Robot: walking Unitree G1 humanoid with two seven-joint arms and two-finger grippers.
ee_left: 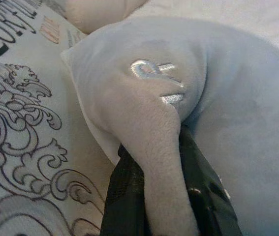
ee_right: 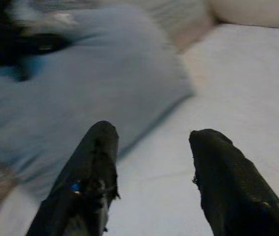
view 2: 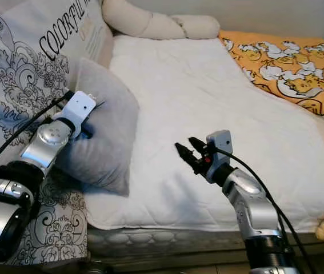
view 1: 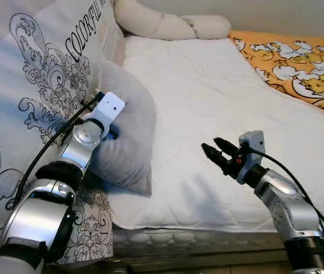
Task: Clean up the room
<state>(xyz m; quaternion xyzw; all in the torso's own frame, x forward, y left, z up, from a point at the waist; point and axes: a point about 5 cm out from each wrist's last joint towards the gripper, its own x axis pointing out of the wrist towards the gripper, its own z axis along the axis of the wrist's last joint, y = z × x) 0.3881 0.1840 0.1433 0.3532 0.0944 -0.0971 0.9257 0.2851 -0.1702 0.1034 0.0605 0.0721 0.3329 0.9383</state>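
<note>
A grey cushion (view 1: pixel 128 131) leans at the left side of the bed against a big white pillow with black ornament print (view 1: pixel 30 97). My left gripper (ee_left: pixel 166 182) is shut on a fold of the grey cushion (ee_left: pixel 154 123), its black fingers pinching the fabric from both sides. In the eye views the left wrist (view 1: pixel 106 111) presses into the cushion's left edge. My right gripper (view 1: pixel 214 150) hovers open over the white mattress cover (view 1: pixel 207 97), to the right of the cushion, fingers pointing toward it. Between its fingers (ee_right: pixel 90 172) there is nothing.
A cream bolster (view 1: pixel 167 23) lies at the head of the bed. An orange blanket with white cartoon print (view 1: pixel 299 63) covers the far right side. The bed's front edge (view 1: pixel 207 234) runs just before me.
</note>
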